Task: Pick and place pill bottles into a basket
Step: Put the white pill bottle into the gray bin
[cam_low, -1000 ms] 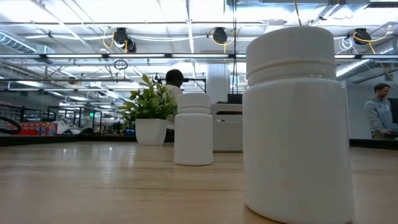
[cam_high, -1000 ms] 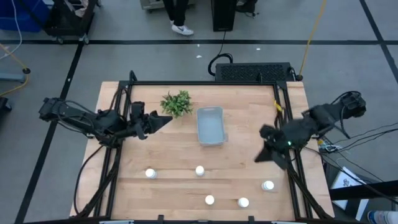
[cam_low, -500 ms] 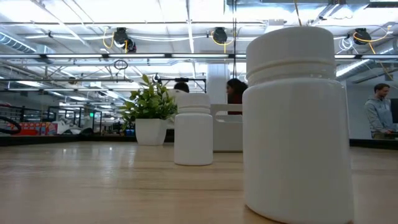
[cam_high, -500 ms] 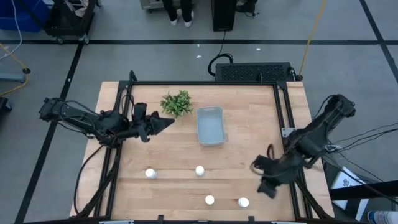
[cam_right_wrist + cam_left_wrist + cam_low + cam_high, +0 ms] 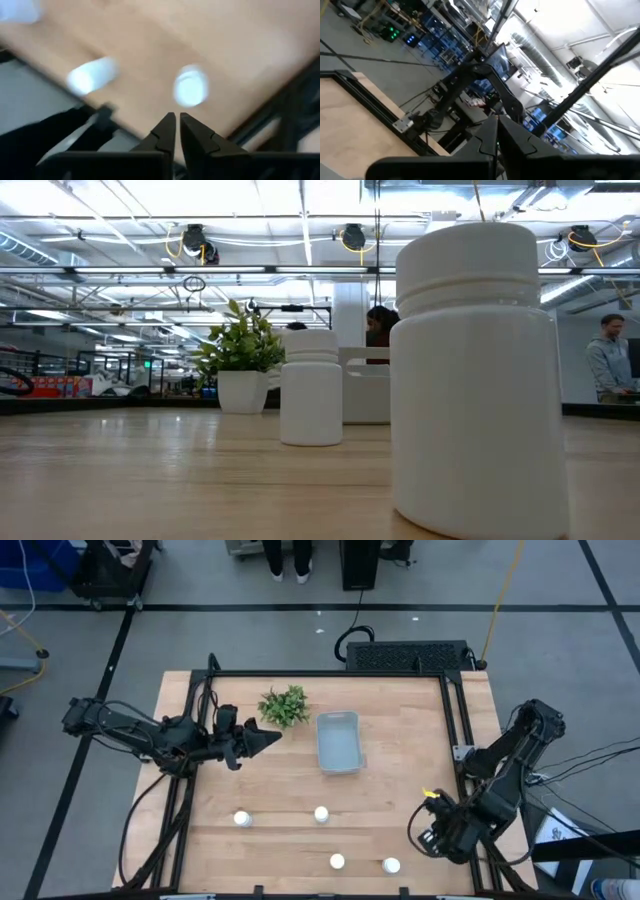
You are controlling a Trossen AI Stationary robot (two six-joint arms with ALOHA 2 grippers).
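Four white pill bottles (image 5: 241, 819), (image 5: 321, 814), (image 5: 337, 861), (image 5: 391, 865) stand upright on the wooden table. A fifth is hidden in the high view under my right arm. It may be the blurred bottle (image 5: 190, 86) just beyond my right gripper (image 5: 176, 120), which is shut and empty. My right gripper (image 5: 428, 837) hangs over the table's near right corner, pointing down. The pale blue-grey basket (image 5: 338, 742) sits at the table's middle. My left gripper (image 5: 270, 736) is shut and empty, held level left of the basket. The low view shows two bottles (image 5: 311, 387), (image 5: 473, 380).
A green potted plant (image 5: 285, 705) stands just left of the basket's far end, close to my left gripper. A black frame rail (image 5: 462, 740) runs along the table's right side beside my right arm. People stand in the room beyond the table (image 5: 608, 360).
My right gripper has gone from the right side toward the table's near edge and tipped to point down. It now stands over the near-right bottle, hiding it in the high view. No bottle has moved.
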